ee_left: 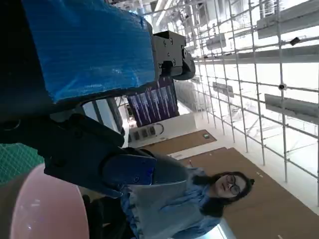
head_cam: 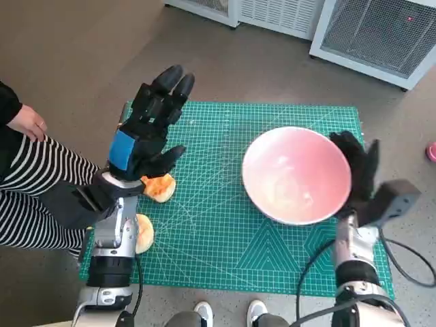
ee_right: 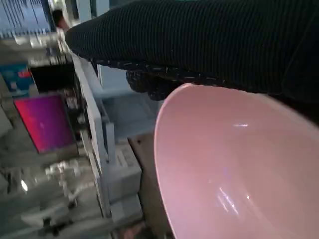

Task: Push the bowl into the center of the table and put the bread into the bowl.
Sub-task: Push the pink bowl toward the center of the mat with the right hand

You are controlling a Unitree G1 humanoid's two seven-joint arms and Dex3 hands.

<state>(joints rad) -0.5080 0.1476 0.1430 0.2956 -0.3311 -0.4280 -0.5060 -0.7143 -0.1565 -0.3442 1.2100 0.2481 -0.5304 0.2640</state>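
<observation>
From the head view, the pink bowl [head_cam: 297, 174] is seen sitting right of the middle of the green cutting mat [head_cam: 225, 231], with the gloved right hand [head_cam: 360, 167] laid flat against its outer right side and nothing gripped, while the left hand [head_cam: 146, 129] is raised above the mat's left part with fingers spread wide and empty, two bread pieces [head_cam: 161, 187] [head_cam: 144, 232] being left on the mat beside that forearm. In the left wrist view, the blue-taped hand back [ee_left: 89, 45] is shown with the bowl rim [ee_left: 45, 209] and a seated person [ee_left: 199, 194] beyond it. In the right wrist view the glove [ee_right: 209, 45] is pressed right up against the bowl's rim [ee_right: 234, 169], though the fingers can't really be made out there.
</observation>
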